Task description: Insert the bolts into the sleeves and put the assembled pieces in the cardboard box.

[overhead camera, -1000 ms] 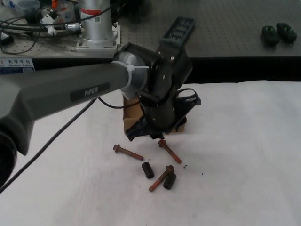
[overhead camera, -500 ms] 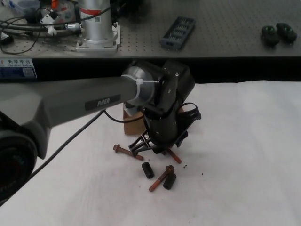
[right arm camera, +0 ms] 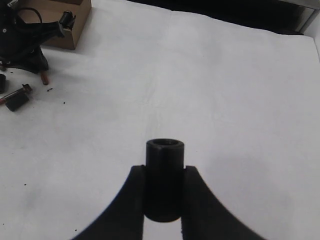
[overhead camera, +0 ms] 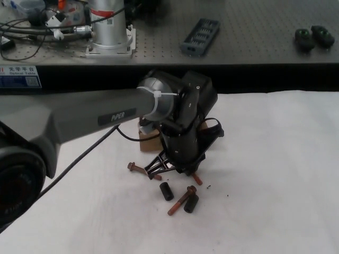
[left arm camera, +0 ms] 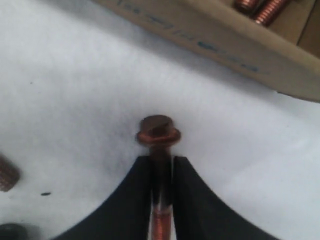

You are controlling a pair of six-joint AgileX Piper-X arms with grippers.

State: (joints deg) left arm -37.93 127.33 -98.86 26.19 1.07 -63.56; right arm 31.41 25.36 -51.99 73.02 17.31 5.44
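The left tool [left arm camera: 161, 161] pinches the shank of a rusty bolt [left arm camera: 159, 131], with the white-covered tabletop [left arm camera: 70, 90] beneath. The bolt's flanged head points toward the cardboard box [left arm camera: 215, 42], near it but not touching.

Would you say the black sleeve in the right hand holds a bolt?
Empty, it seems: the black cylindrical sleeve in the right hand shows an open bore.

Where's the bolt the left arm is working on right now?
In the left wrist view, the bolt sits between the jaws of the left gripper, head toward the cardboard box, over the white cloth.
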